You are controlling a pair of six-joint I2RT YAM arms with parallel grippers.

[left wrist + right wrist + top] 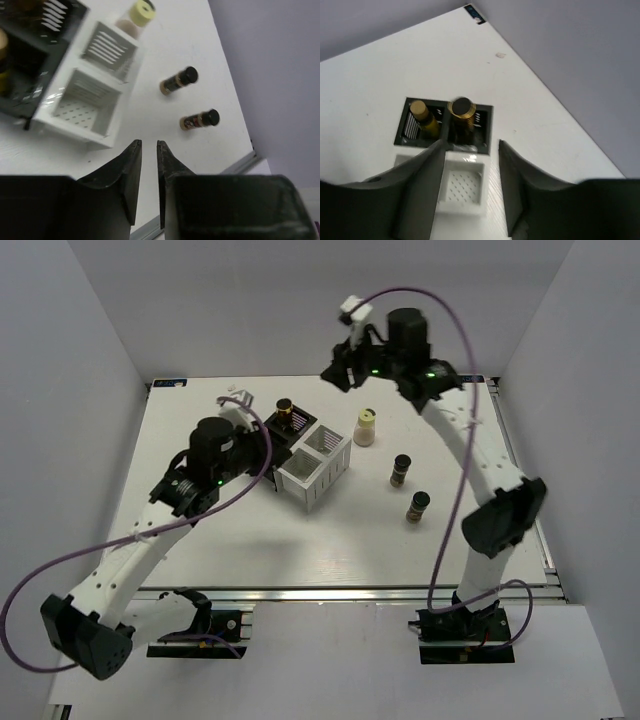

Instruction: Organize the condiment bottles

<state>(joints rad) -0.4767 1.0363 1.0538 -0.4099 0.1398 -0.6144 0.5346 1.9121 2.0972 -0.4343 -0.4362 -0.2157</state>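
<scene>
Two condiment bottles stand in the black box (pixel 489 126): a yellow one (pixel 423 119) and an amber one with a dark cap (pixel 462 113). A cream-white jar (pixel 365 427) stands on the table just right of the boxes. Two dark bottles (pixel 400 469) (pixel 418 506) stand further right, also seen in the left wrist view (pixel 179 81) (pixel 199 119). My left gripper (pixel 149 144) hangs left of the white box (pixel 90 85), nearly shut, holding nothing. My right gripper (pixel 470 147) is raised high over the boxes, open and empty.
The white two-compartment box (pixel 313 468) adjoins the black box (pixel 292 422) mid-table; both white compartments hold nothing. Grey walls close in the table on the left, back and right. Purple cables loop off both arms. The table's near right edge (pixel 240 162) shows a metal rail.
</scene>
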